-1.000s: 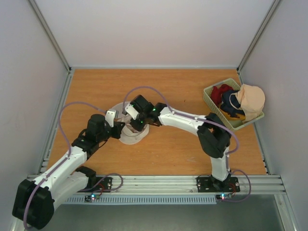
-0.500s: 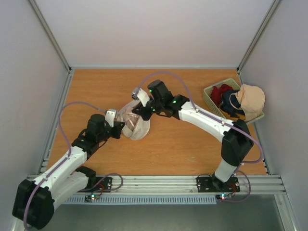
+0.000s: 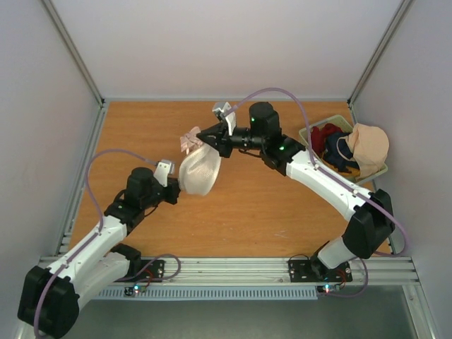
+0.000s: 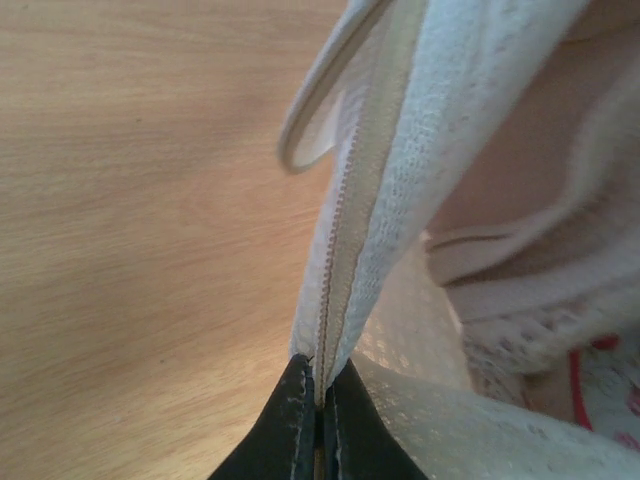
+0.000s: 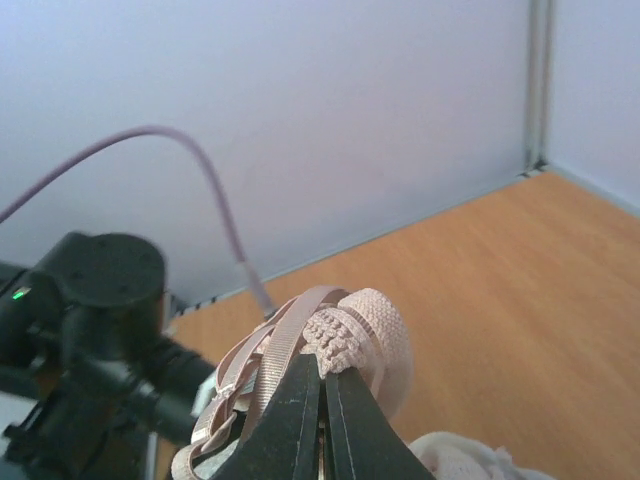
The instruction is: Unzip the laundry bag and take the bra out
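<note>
The off-white mesh laundry bag [image 3: 199, 171] hangs lifted off the table between both arms. My left gripper [image 3: 176, 189] is shut on its zipper edge [image 4: 340, 260] at the bag's lower left. My right gripper [image 3: 203, 136] is shut on the dusty pink bra [image 3: 191, 138], holding its straps and lace band [image 5: 345, 330] above the bag's top. In the left wrist view more pink fabric [image 4: 520, 170] lies inside the open bag. The black mark is not visible.
A green basket [image 3: 340, 152] at the right edge holds red and navy cloths, with a pale peach rounded garment [image 3: 369, 145] on its right rim. White walls enclose the wooden table [image 3: 268, 205] at back and sides.
My right gripper has risen, pulling the bra up. The bag has lifted off the table with it. My left gripper has kept its grip on the zipper edge.
</note>
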